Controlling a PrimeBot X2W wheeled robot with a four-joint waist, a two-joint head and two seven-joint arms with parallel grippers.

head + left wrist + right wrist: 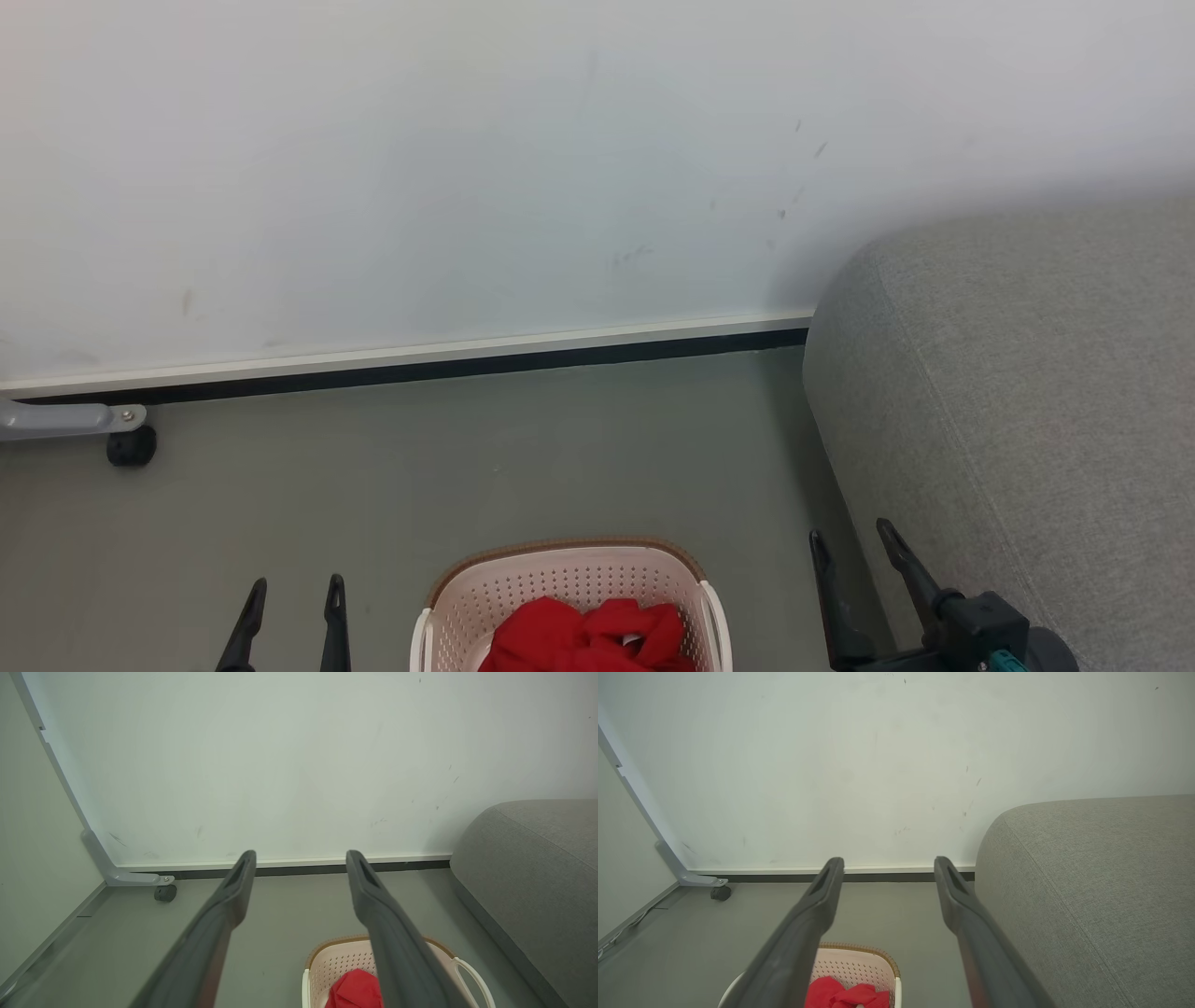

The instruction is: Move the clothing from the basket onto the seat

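Head view: red clothing point(588, 637) heaped in the laundry basket point(560, 583); grey sofa point(1008, 420) nearby, bare; left hand point(297, 583) and right hand point(850, 532) spread, empty.
Left wrist view: fingers point(233, 891) apart, short of the basket.
Right wrist view: likewise. The whole transfer is yet to do.

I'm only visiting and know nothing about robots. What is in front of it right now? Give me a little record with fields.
clothing: red heap lying inside the basket
basket: cream, perforated, brown rim; stands on the grey floor
seat: grey sofa to the right of the basket, with a gap of floor between them
left fingers: spread apart, holding nothing, left of the basket
right fingers: spread apart, holding nothing, by the seat's edge
background: white wall, small black wheel at far left
progress: clothing not yet moved
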